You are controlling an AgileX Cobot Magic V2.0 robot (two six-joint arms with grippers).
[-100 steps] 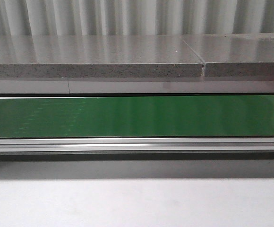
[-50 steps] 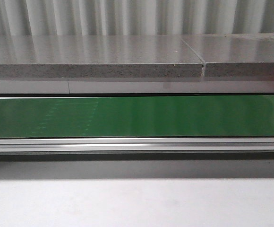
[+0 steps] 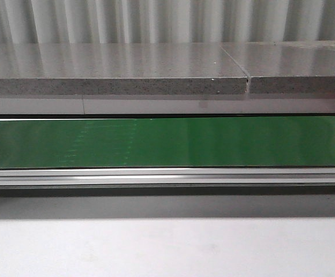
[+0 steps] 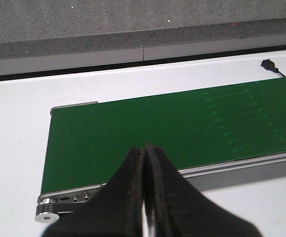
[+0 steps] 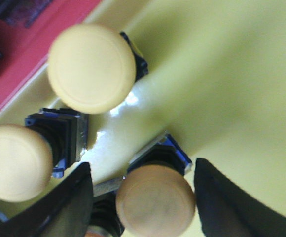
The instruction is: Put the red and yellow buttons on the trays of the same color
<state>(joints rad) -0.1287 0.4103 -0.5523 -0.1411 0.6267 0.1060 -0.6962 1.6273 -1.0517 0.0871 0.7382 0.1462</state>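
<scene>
Glossy yellow tray [image 5: 222, 74]: right end effector [image 5: 143, 197] spread around a round-capped button [image 5: 155, 200]; left end effector [image 4: 145, 197] closed.

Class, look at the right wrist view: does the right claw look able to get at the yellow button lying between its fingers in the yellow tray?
Probably yes: the right claw is open, its fingers either side of the yellow button, though another button lies partly between it and the left finger.
</scene>
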